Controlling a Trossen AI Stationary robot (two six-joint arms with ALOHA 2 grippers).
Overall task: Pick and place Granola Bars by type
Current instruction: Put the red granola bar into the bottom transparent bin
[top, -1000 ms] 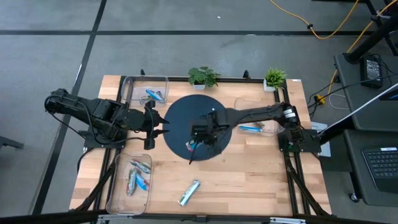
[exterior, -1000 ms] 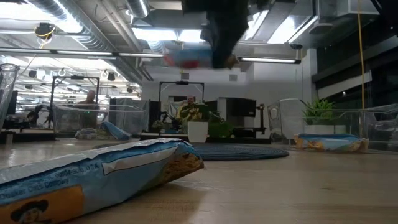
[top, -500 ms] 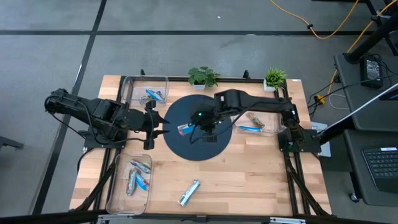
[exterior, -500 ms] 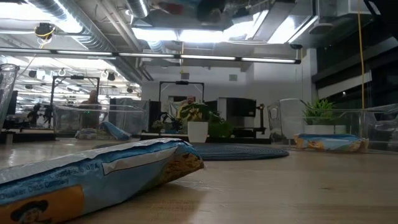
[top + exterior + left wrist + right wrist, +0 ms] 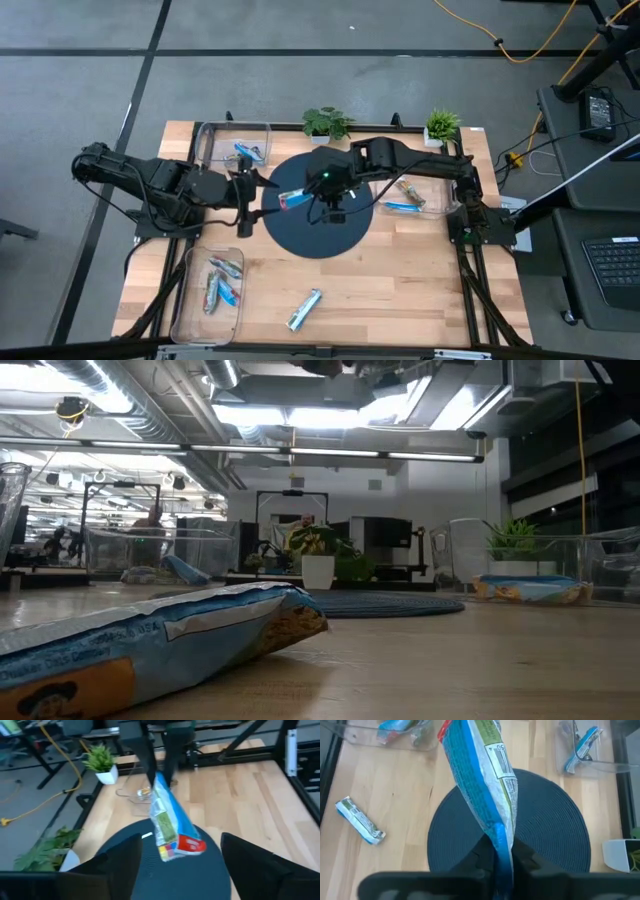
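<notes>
My right gripper (image 5: 318, 195) hovers over the dark round mat (image 5: 325, 230), shut on a blue and silver granola bar (image 5: 293, 198) with a red end. The bar points toward my left gripper (image 5: 262, 195), which is open at the mat's left edge; in the left wrist view the bar (image 5: 170, 820) hangs ahead of its spread fingers. A loose bar (image 5: 304, 309) lies flat on the wood near the near edge and fills the low view's foreground (image 5: 150, 640). More bars lie in the clear bins. My right gripper pinches the bar by its blue wrapper end (image 5: 501, 851) between the two fingers (image 5: 150, 755). The fingers come from above, slanting toward the table's left. The bar is lifted clear of the mat and hangs tilted below them, its red end (image 5: 190, 845) lowest.
Clear bins stand at the far left (image 5: 240, 140), near left (image 5: 190, 300) and right of the mat (image 5: 420, 190), each holding bars. Two potted plants (image 5: 327, 124) (image 5: 440, 127) stand along the far edge. Bare wood lies between the mat and the near edge.
My right gripper has risen out of the low view and moved from over the mat's near part toward the far-left, toward my left gripper. The bar has gone up with it and still points left.
</notes>
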